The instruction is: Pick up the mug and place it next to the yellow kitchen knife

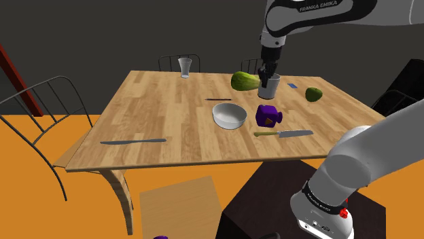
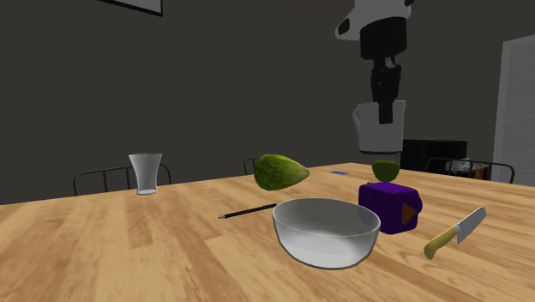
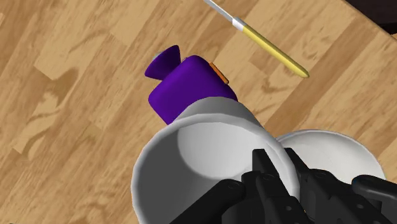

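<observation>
Franka arm w/ black gripper point(image 1: 266, 72) point(image 2: 387, 96) point(image 3: 280, 173), fingers point(image 3: 264, 167) clamped on the rim wall of a pale grey mug point(image 1: 269, 87) point(image 2: 378, 126) point(image 3: 203, 149). The mug hangs upright in the air, clear of the wooden table point(image 1: 156, 108), as the second exterior view shows.

In the wrist view a purple block point(image 1: 268, 115) point(image 2: 390, 206) point(image 3: 188, 86) w/ an orange mark sits under the mug's far side. The yellow-handled knife point(image 1: 284, 134) point(image 2: 455, 232) point(image 3: 257, 38) lies flat past that block, apart from the mug. A white bowl point(image 1: 229, 115) point(image 2: 326, 230) point(image 3: 331, 149) stands just beside the block.

Other items, shoulder view: a large green fruit point(image 1: 244, 81) point(image 2: 279, 172) near the mug, toward the view's left. A small green fruit point(image 1: 313, 94) point(image 2: 385, 169) toward the right. A clear glass point(image 1: 185, 67) point(image 2: 145, 172) at the table's far edge. A thin dark pencil point(image 1: 219, 100) point(image 2: 247, 211) btwn the glass and the bowl. A grey knife point(image 1: 133, 141) near the front edge, well apart from the rest. A wire chair point(image 1: 47, 112) at the table's left side.
</observation>
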`<state>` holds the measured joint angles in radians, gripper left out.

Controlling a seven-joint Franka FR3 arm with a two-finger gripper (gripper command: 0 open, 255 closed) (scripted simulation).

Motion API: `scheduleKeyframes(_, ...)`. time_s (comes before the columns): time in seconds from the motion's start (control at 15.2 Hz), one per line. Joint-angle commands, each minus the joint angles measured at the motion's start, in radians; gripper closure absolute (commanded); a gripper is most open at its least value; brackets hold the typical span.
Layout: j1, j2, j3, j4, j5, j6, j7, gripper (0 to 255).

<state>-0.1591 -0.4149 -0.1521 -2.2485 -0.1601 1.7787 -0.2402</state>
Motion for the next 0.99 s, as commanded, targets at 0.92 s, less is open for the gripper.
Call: scheduleKeyframes(0.92,-0.173,-0.212,-0.26,-0.124,-0.193,-0.023,-0.342,255)
